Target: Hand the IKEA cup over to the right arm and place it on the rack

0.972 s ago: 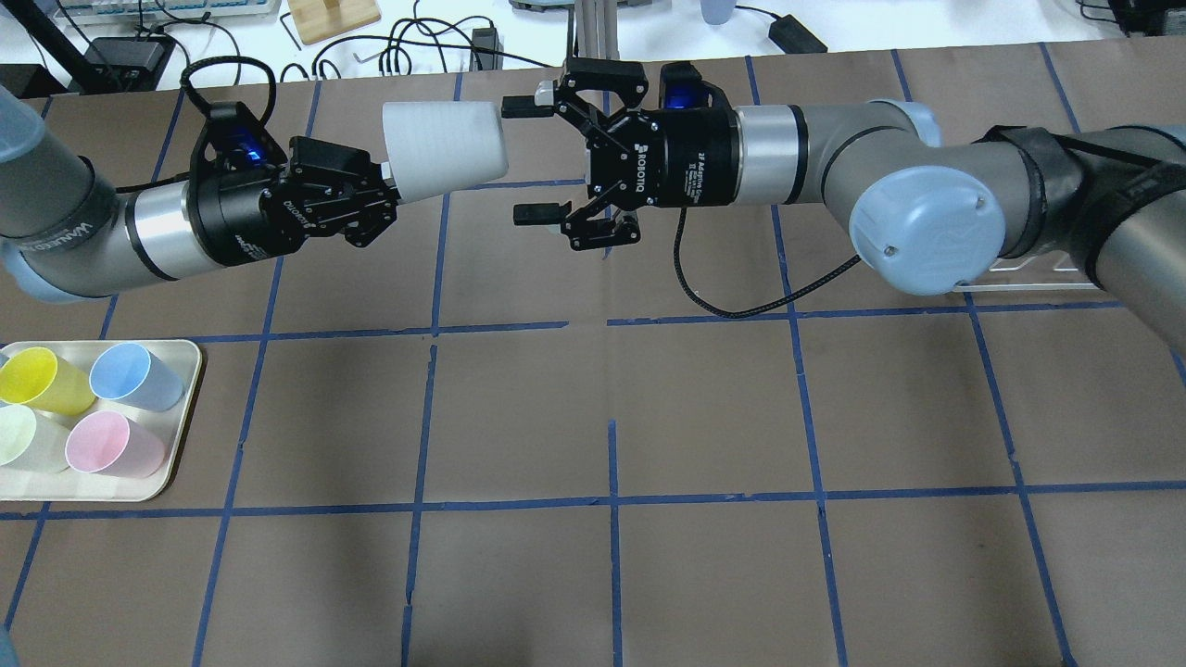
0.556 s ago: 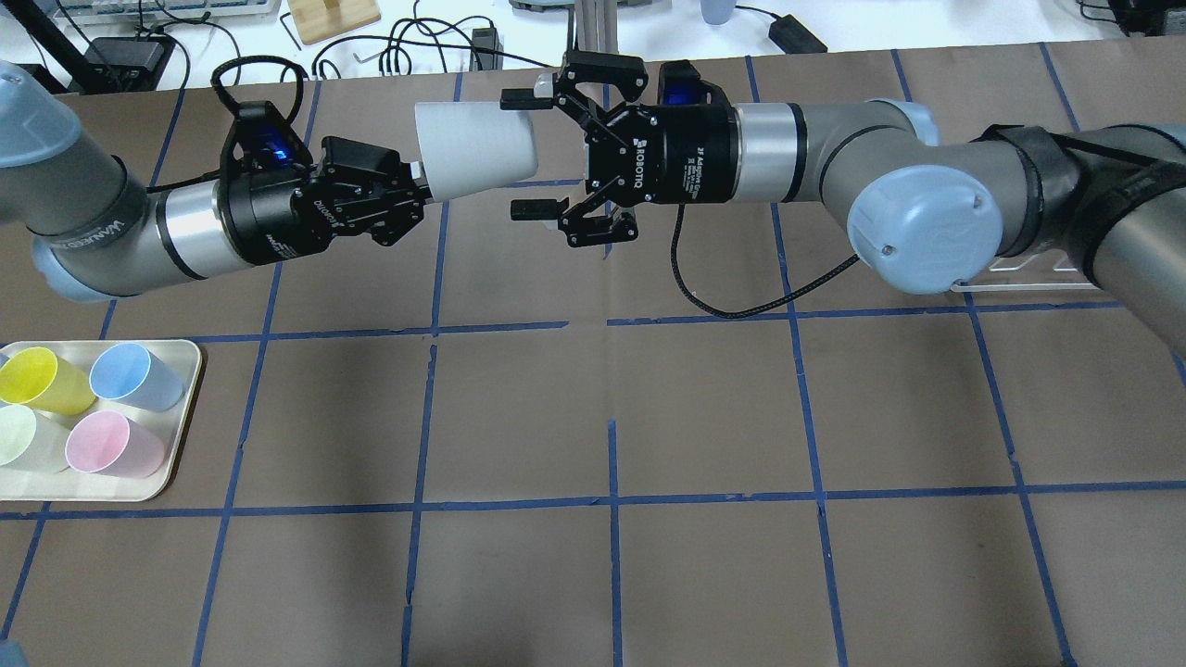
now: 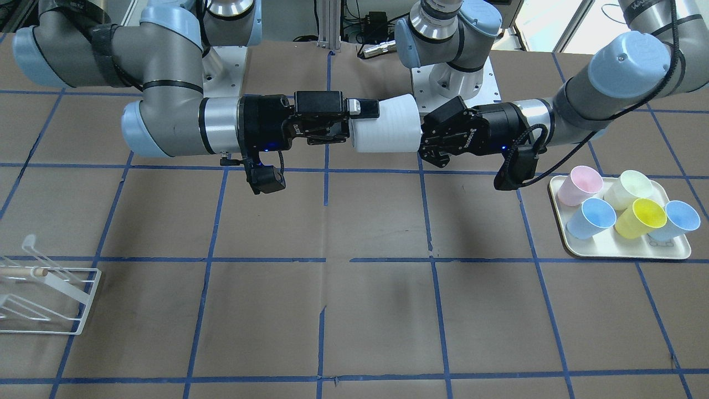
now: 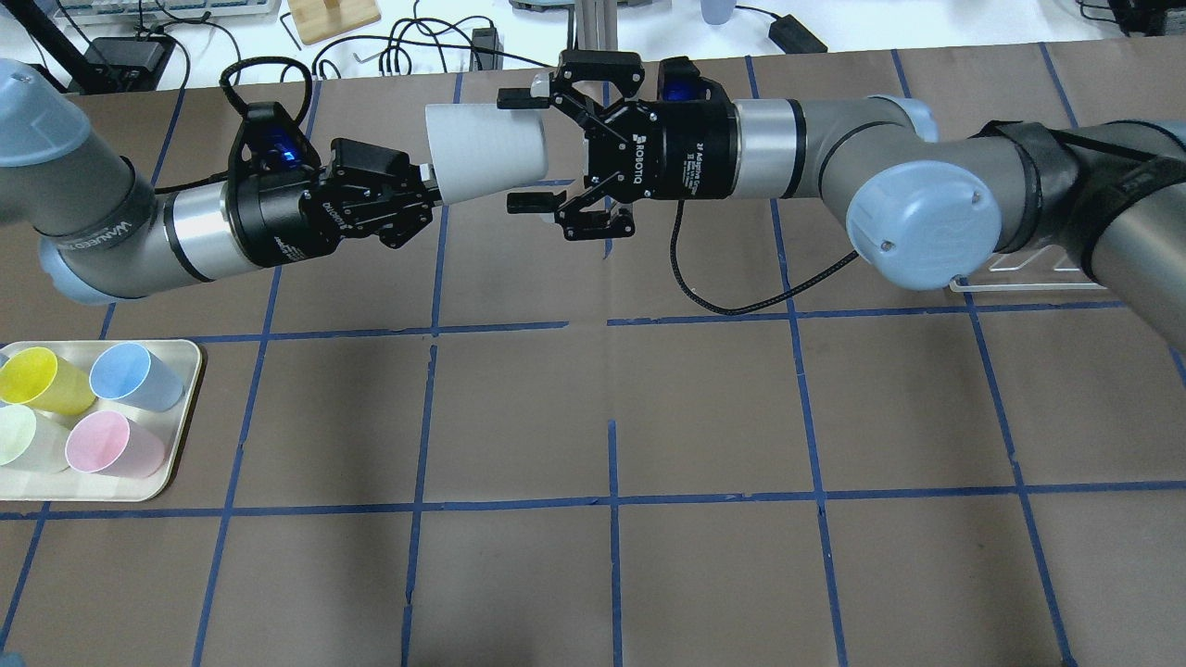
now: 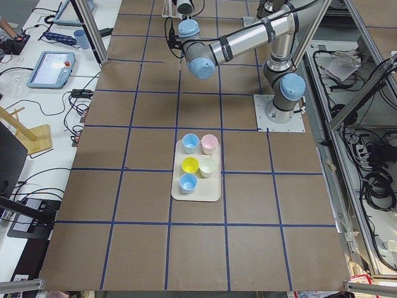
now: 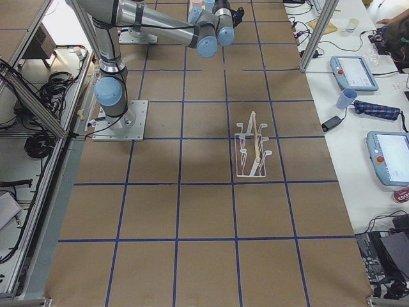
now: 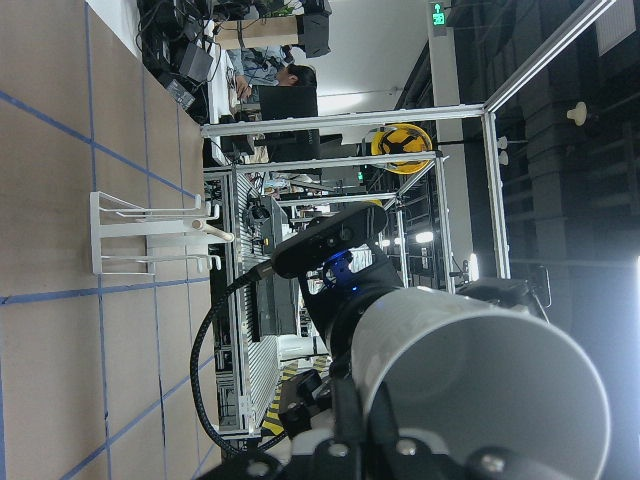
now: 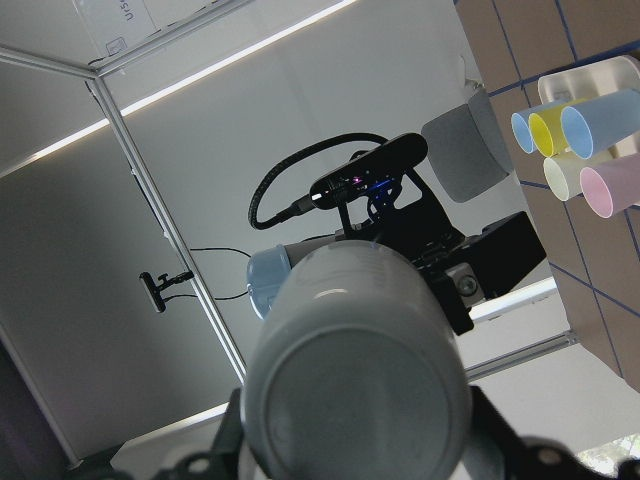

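The pale grey IKEA cup (image 4: pixel 486 153) is held on its side in the air over the far middle of the table. My left gripper (image 4: pixel 422 190) is shut on its rim end. My right gripper (image 4: pixel 523 148) is open, with one finger on each side of the cup's base end, not closed on it. In the front-facing view the cup (image 3: pixel 388 124) spans between the right gripper (image 3: pixel 357 124) and the left gripper (image 3: pixel 435 138). The right wrist view looks onto the cup's base (image 8: pixel 360 390). The white wire rack (image 3: pixel 50 293) stands on the table on my right.
A cream tray (image 4: pixel 181 435) at my near left holds yellow, light blue, pink and cream-white cups. The rack also shows in the exterior right view (image 6: pixel 252 150). A black cable (image 4: pixel 732 301) hangs under the right wrist.
My left arm has carried the cup to the right, so its base end now sits between the right gripper's open fingers. The right gripper has barely moved and stays open.
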Controlling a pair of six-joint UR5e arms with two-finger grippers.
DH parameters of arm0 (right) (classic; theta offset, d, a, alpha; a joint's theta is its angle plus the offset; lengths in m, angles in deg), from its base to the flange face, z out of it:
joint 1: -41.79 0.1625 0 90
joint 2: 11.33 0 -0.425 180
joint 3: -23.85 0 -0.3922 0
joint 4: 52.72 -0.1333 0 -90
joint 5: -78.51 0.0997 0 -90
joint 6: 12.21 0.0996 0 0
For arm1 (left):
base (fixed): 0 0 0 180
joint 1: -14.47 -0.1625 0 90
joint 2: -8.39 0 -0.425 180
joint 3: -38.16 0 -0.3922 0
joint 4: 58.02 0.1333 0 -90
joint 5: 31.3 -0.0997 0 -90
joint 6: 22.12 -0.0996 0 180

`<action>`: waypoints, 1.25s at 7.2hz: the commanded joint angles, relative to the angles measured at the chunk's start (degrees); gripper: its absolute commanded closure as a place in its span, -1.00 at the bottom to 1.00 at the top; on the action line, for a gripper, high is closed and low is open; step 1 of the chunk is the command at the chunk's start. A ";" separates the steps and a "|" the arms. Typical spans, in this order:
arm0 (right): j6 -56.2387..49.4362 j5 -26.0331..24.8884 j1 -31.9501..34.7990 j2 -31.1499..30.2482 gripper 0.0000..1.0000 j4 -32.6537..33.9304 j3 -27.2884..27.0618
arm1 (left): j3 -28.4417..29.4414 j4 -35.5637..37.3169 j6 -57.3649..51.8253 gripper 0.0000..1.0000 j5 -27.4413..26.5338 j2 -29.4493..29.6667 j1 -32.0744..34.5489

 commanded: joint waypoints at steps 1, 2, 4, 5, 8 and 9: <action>0.09 -0.22 0.01 -0.01 0.21 -0.06 0.06 | -0.14 -0.75 -1.12 1.00 0.15 0.33 0.10; 0.18 -0.22 0.01 0.08 0.21 -0.06 0.06 | 0.04 -1.97 -1.03 0.12 0.23 -0.01 0.10; 0.35 -0.22 -0.08 0.17 0.21 -0.06 0.15 | 1.09 -6.90 -1.21 -1.00 -0.38 0.07 -0.16; 1.05 -0.13 -0.08 0.08 0.21 -0.06 0.15 | 1.18 -6.91 -1.12 -1.00 -0.29 0.07 -0.25; 1.93 -0.13 -0.52 -0.09 0.21 -0.15 0.23 | 3.46 -9.17 -0.51 -1.00 -1.77 -0.63 -4.35; 1.93 -0.39 -0.78 -0.09 0.21 -0.15 0.23 | 3.90 -11.46 -0.33 -1.00 -5.01 -0.81 -7.34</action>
